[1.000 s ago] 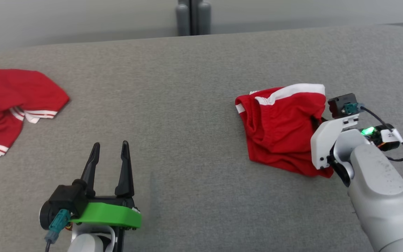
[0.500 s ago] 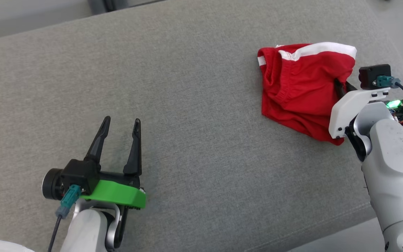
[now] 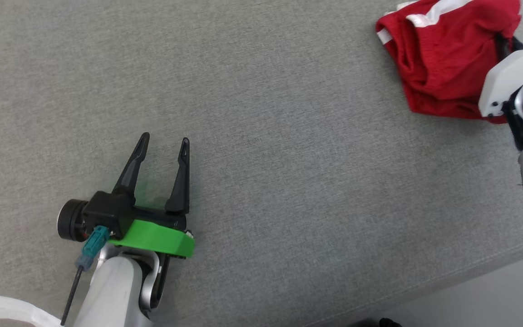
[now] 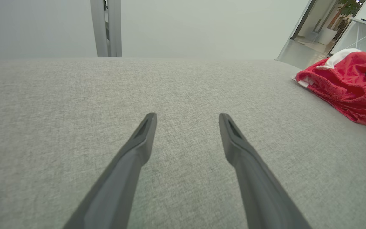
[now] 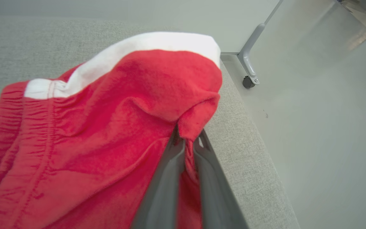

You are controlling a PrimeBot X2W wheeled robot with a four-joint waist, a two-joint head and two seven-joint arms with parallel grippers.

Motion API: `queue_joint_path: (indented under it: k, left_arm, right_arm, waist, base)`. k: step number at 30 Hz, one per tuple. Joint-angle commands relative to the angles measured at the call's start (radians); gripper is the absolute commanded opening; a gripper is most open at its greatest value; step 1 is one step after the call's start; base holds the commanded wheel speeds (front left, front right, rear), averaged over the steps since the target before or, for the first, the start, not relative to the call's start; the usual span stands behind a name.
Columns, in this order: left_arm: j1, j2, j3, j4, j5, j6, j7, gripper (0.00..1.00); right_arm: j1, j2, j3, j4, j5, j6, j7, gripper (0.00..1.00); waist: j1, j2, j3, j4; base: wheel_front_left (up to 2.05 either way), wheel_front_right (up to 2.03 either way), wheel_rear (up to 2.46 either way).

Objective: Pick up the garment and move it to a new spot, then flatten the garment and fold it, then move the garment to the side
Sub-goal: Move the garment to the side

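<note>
I see my right fingers [image 5: 167, 184] pinched shut on the red garment [image 5: 91, 127]; my left fingers [image 3: 130, 168] spread wide, empty, above the surface [image 3: 288, 159].

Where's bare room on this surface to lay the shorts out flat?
Widest free patch: the grey surface between the open left gripper and the red shorts. Ahead of the left gripper is bare too. Crowded at the right edge, where the shorts bunch in the shut right gripper beside the drop to the floor.

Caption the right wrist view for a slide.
Right gripper shut on a fold of the red garment, close to the grey surface edge.
</note>
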State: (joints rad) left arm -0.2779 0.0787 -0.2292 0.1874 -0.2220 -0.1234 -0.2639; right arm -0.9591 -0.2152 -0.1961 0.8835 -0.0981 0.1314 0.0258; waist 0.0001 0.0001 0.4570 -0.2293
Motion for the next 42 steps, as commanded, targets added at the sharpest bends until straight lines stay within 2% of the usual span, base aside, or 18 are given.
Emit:
queue_joint_path:
  k: [1,5,6,7,8,14,19,31,39,42]
  left_arm:
    - [-0.015,0.004,0.003,-0.007,0.007,-0.005,-0.001,1.0]
    - [-0.014,-0.004,0.004,-0.016,0.003,-0.005,0.0,1.0]
    - [-0.013,-0.005,0.006,-0.018,0.002,-0.005,-0.001,1.0]
    - [-0.012,-0.007,0.006,-0.019,0.001,-0.005,0.0,1.0]
    - [-0.012,-0.009,0.007,-0.019,0.001,-0.005,0.0,1.0]
    - [0.004,-0.016,0.013,-0.014,-0.001,-0.006,0.0,1.0]
    - [0.024,-0.017,0.023,-0.008,-0.006,-0.007,0.0,1.0]
    - [0.084,-0.025,0.079,0.008,-0.04,-0.005,-0.001,1.0]
    - [0.194,-0.027,0.142,0.007,-0.062,0.02,-0.001,1.0]
    - [0.248,-0.027,0.152,0.006,-0.078,0.034,0.0,1.0]
  right_arm:
    - [-0.021,-0.019,-0.019,0.011,-0.014,-0.001,0.004,0.0]
    - [-0.059,-0.081,-0.077,0.036,-0.055,-0.001,0.0,0.0]
    - [-0.063,-0.092,-0.089,0.041,-0.065,-0.001,-0.002,0.12]
    - [-0.067,-0.105,-0.102,0.044,-0.081,-0.001,-0.013,0.35]
    - [-0.074,-0.114,-0.121,0.046,-0.095,-0.001,-0.026,1.0]
    - [-0.072,-0.089,-0.189,0.051,-0.146,-0.001,-0.091,1.0]
    - [-0.049,-0.052,-0.176,0.051,-0.185,-0.001,-0.136,1.0]
    - [0.026,0.069,-0.035,0.04,-0.163,-0.001,-0.262,1.0]
    - [0.193,0.135,0.055,-0.052,-0.076,-0.001,-0.29,1.0]
    - [0.296,0.152,0.083,-0.137,-0.037,-0.001,-0.291,1.0]
  waist:
    - [-0.0001,-0.0001,0.025,0.057]
    - [-0.0001,-0.0001,0.034,0.097]
    - [-0.0001,-0.0001,0.034,0.102]
    - [-0.0001,-0.0001,0.034,0.109]
    - [-0.0001,-0.0001,0.033,0.114]
    - [-0.0001,-0.0001,0.004,0.12]
    - [-0.0001,-0.0001,-0.043,0.115]
    - [-0.0001,-0.0001,-0.247,0.133]
    - [-0.0001,-0.0001,-0.376,0.178]
    - [-0.0001,-0.0001,-0.411,0.2]
  base:
    - [0.0,0.0,0.0]
    - [0.0,0.0,0.0]
    - [0.0,0.0,0.0]
    - [0.0,0.0,0.0]
    - [0.0,0.0,0.0]
    - [0.0,0.0,0.0]
    - [0.0,0.0,0.0]
    - [0.0,0.0,0.0]
    - [0.0,0.0,0.0]
    - [0.0,0.0,0.0]
